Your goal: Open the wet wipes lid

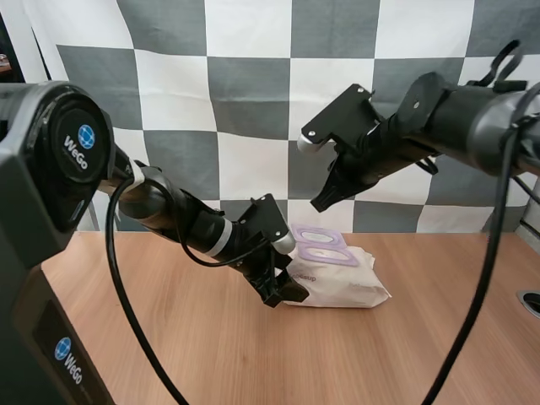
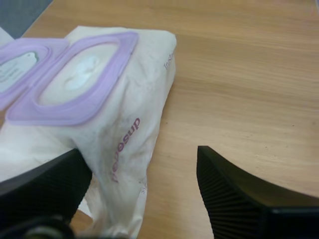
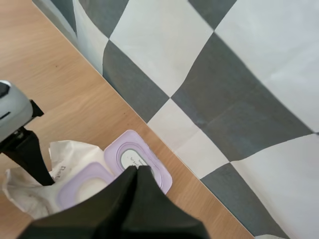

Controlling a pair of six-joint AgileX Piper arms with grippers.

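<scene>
A white pack of wet wipes [image 1: 346, 287] lies on the wooden table [image 1: 169, 337]. Its purple lid [image 1: 318, 235] is flipped open toward the back, baring the oval opening [image 1: 327, 254]. My left gripper [image 1: 283, 294] sits low at the pack's left end, open. In the left wrist view its fingers [image 2: 249, 199] stand wide apart, the pack [image 2: 124, 134] resting against one and apart from the other, with the open lid [image 2: 20, 64] beyond. My right gripper [image 1: 321, 202] hangs shut above the pack, well off the table. In the right wrist view its tips [image 3: 137, 170] meet over the open lid [image 3: 144, 158].
Bare wooden table stretches in front of and to the right of the pack. A round grey hole [image 1: 531, 301] sits at the table's right edge.
</scene>
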